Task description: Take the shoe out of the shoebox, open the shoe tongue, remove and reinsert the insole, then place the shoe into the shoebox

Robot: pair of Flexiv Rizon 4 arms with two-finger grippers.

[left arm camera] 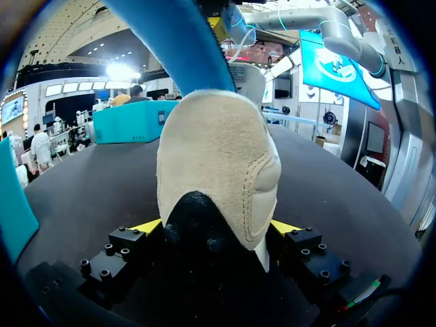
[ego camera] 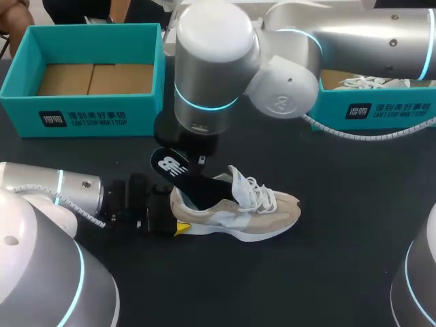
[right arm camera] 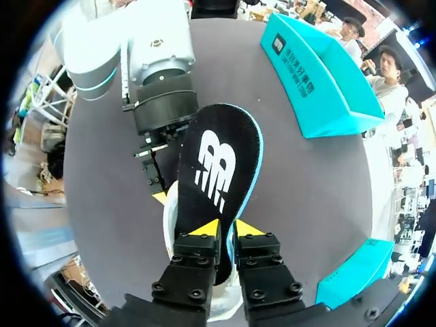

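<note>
Well apart from shoebox (ego camera: 88,117), left hand (left arm camera: 218,228) clamps shoe (ego camera: 238,214), right hand (right arm camera: 223,228) insole (right arm camera: 218,157).

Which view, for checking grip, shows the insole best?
Right wrist view: the insole shows its printed top, pinched in the right tool. Head view shows only its raised end; left wrist view, its blue underside.

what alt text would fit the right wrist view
The right gripper pinches a black insole over a beige shoe on the dark table. The left arm holds the shoe's far end; a teal shoebox stands beyond.
</note>
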